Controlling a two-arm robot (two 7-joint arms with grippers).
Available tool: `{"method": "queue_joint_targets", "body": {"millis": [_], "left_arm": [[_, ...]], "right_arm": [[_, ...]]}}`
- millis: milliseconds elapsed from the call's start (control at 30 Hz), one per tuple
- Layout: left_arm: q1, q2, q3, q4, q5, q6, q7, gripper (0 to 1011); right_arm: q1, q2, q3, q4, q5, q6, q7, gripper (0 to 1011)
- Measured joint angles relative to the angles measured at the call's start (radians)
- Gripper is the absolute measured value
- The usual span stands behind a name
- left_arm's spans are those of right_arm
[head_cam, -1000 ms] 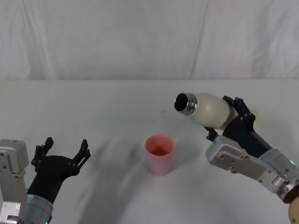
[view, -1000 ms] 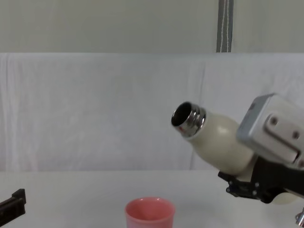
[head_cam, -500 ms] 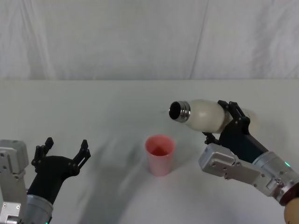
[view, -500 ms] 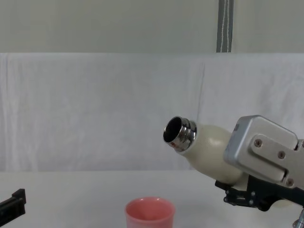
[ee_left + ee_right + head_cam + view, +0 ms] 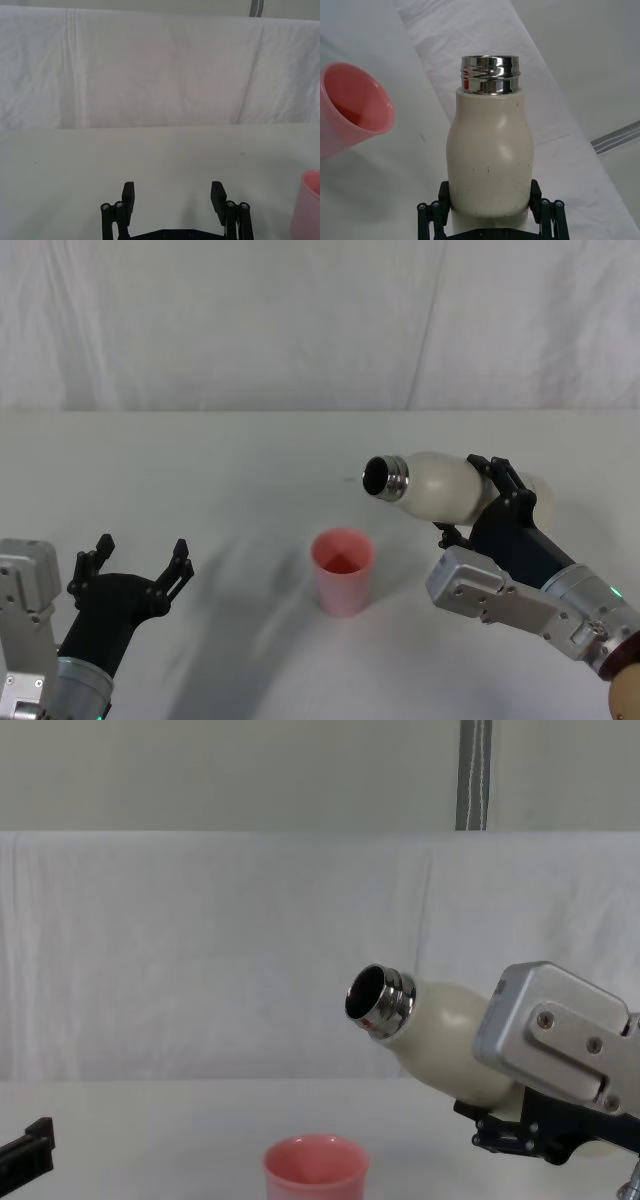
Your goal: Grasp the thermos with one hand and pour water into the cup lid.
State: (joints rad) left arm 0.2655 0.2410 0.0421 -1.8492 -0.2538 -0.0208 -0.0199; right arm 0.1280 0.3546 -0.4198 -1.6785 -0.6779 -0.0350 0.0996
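Observation:
My right gripper [image 5: 497, 495] is shut on the cream-white thermos [image 5: 440, 484], holding it tipped almost level above the table. Its open steel neck [image 5: 384, 477] points left, up and to the right of the pink cup lid [image 5: 343, 571]. In the chest view the thermos [image 5: 440, 1035] hangs above and to the right of the cup lid [image 5: 315, 1171]. The right wrist view shows the thermos [image 5: 490, 155] clamped between the fingers [image 5: 431, 214], with the cup lid [image 5: 350, 107] off to one side. My left gripper [image 5: 138, 560] rests open at the near left, with empty fingers [image 5: 128, 196].
The table top is whitish and bare, and a white cloth hangs as a backdrop behind it. The pink cup's edge [image 5: 309, 202] shows at the side of the left wrist view.
The thermos came down and tipped flatter over the first half second, its neck moving left toward the cup lid. Since then it has barely moved. The left arm stayed still.

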Motion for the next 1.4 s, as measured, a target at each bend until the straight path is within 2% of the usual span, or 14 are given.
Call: {"method": "queue_joint_targets", "body": {"millis": [467,800,967,1167,1400], "left_arm": [[0.0,0.0,0.0,0.0,0.0,0.0,0.0,1001],[0.0,0.0,0.0,0.0,0.0,0.0,0.0,1001],[0.0,0.0,0.0,0.0,0.0,0.0,0.0,1001],[0.0,0.0,0.0,0.0,0.0,0.0,0.0,1001],[0.0,0.0,0.0,0.0,0.0,0.0,0.0,1001]], "right_arm": [[0.0,0.0,0.001,-0.001,0.001,-0.001,0.0,950],[0.033,0.002,-0.015,0.014,-0.013,-0.004,0.002,950],[0.054,0.014,-0.035,0.019,-0.043,-0.005,0.005,950],[0.082,0.04,-0.08,0.019,-0.119,0.004,0.012,950],[0.095,0.048,-0.107,0.02,-0.152,0.022,0.018,950]]}}
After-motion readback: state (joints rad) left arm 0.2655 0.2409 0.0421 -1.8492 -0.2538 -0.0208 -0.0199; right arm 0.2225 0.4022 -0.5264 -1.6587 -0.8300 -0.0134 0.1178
